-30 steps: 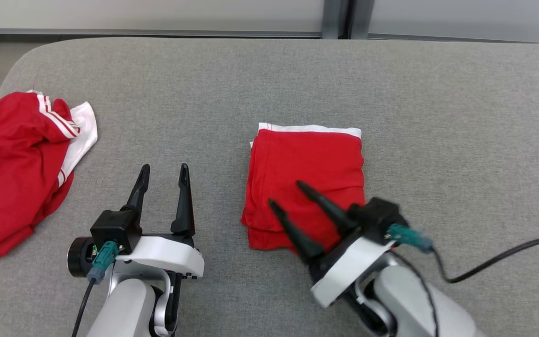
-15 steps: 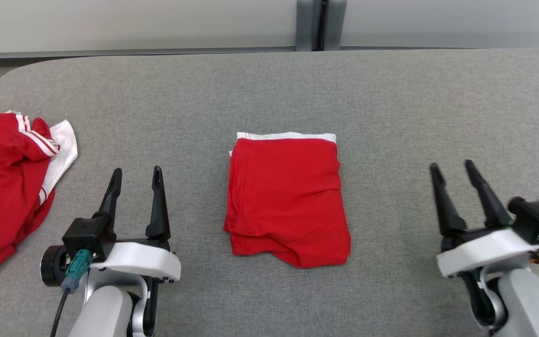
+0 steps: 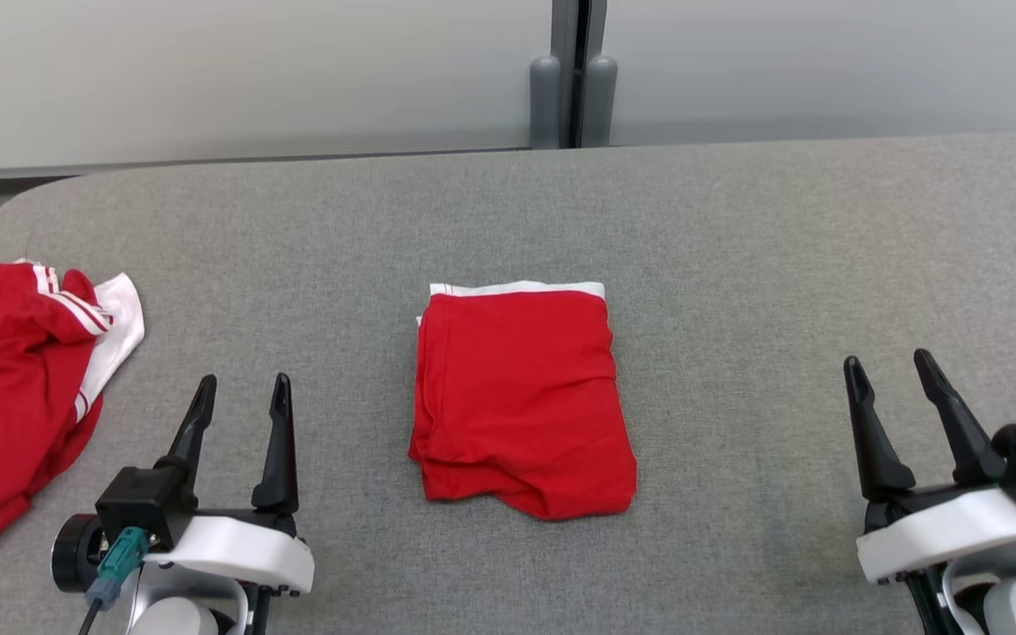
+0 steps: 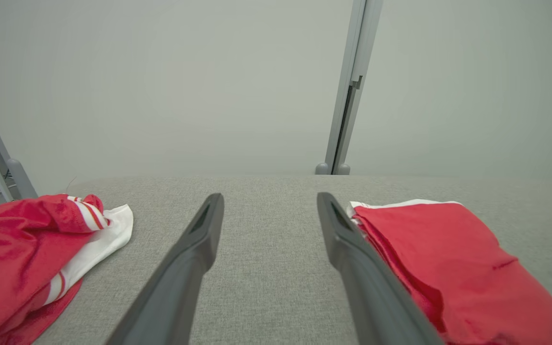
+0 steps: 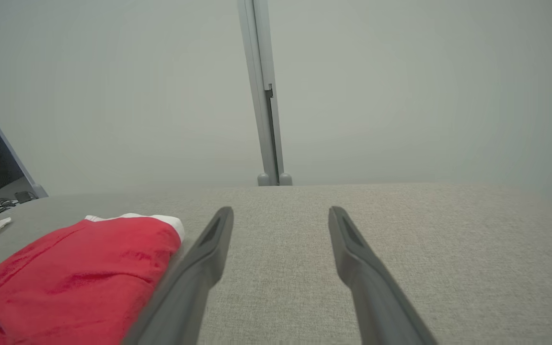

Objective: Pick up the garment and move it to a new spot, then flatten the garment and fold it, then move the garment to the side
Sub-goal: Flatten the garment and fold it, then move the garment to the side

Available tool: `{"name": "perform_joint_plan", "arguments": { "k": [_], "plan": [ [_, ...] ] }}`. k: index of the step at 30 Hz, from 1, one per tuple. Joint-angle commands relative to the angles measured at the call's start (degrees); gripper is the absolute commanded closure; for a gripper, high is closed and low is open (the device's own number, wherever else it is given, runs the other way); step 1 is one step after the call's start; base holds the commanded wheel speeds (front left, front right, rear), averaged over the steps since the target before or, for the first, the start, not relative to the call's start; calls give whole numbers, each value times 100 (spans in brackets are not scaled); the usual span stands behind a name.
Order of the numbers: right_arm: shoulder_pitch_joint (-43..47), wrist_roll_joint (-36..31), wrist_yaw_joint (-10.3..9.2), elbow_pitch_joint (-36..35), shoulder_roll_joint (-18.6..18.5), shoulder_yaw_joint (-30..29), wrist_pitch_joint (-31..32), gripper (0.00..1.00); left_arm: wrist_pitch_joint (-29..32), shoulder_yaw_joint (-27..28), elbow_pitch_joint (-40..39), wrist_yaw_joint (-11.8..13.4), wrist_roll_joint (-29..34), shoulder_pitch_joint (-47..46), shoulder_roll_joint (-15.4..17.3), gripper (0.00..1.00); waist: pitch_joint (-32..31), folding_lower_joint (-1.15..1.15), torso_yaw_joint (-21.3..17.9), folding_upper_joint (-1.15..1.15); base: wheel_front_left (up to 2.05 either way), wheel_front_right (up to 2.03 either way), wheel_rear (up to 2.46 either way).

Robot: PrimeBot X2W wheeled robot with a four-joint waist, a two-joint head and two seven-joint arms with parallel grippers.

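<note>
Between our left gripper (image 3: 243, 381) and right gripper (image 3: 885, 358), on the grey table (image 3: 737, 265), the folded red garment (image 3: 521, 397) lies flat; both stand open and empty. To move it aside, we should pinch all layers at one edge so the fold holds.

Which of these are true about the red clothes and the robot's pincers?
1. The folded red cloth garment with a white edge lies between the two grippers. True.
2. The left gripper is clamped on it. False: it is open and holds nothing.
3. A crumpled red garment with white stripes lies on the robot's left. True.
4. The right gripper rests on the folded garment. False: it is open, apart from it, above the grey fabric table.
</note>
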Motion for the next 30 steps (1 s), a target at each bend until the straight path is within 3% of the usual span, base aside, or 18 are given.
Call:
{"name": "perform_joint_plan", "arguments": {
  "k": [1,14,30],
  "plan": [
    [134,-44,0,-90,13,-32,59,0,25,5,-39,-15,-9,84,69,0,-106,0,-24,0,0,0,0],
    [993,-248,0,-731,281,-287,592,0,306,-76,-257,74,-76,650,231,0,-715,0,-88,0,0,0,0],
    [1281,-435,0,-1114,423,-414,900,0,413,-99,-433,229,-72,748,291,0,-810,0,-52,0,0,0,0]
  ]
}}
